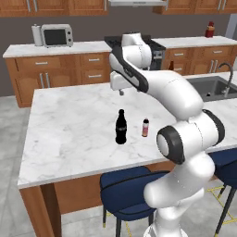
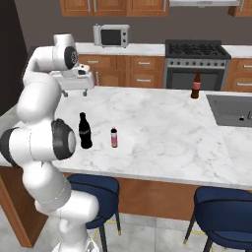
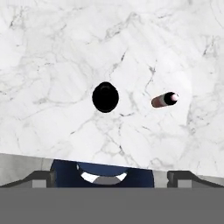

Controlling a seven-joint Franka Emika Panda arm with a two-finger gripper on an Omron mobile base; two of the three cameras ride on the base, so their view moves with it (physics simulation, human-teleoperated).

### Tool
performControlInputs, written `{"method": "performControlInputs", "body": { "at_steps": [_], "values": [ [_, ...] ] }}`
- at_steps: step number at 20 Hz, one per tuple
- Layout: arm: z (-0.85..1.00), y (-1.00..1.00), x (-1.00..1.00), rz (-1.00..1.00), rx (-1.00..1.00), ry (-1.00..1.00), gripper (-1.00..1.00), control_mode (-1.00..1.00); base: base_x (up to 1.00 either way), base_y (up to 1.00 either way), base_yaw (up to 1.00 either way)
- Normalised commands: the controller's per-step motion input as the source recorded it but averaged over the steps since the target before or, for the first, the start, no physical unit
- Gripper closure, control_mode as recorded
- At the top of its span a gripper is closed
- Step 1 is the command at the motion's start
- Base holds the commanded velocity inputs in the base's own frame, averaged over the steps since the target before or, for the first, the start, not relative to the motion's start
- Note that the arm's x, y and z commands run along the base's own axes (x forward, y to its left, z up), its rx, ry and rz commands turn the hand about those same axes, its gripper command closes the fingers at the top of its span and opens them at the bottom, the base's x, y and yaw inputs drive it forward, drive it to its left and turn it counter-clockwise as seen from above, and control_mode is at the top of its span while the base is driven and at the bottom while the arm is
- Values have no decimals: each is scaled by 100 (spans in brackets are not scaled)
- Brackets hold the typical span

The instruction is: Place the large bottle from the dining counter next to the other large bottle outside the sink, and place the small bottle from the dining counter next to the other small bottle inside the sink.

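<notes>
A black cola-style large bottle [image 1: 121,127] stands upright on the marbled dining counter [image 1: 69,129], just beside the upright pink small bottle [image 1: 145,127].

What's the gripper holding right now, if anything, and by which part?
Nothing. The gripper is open above the dining counter, clear of the large bottle and the small bottle, which both stand untouched.

I see wooden cabinets [image 1: 51,74] along the back wall, a microwave [image 1: 57,35] at upper left of the left base view, a black stove [image 2: 197,61] upper right of the right base view, grey floor tiles [image 1: 9,139].
</notes>
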Motion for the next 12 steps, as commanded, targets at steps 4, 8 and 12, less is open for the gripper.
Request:
{"method": "performControlInputs", "body": {
  "at_steps": [4,8,12],
  "values": [
    [-51,0,-13,0,7,-30,-100,-100,0,0,0],
    [-22,0,-9,0,14,-29,-100,-100,0,0,0],
    [0,1,-3,0,6,-4,-100,-100,0,0,0]
  ]
}}
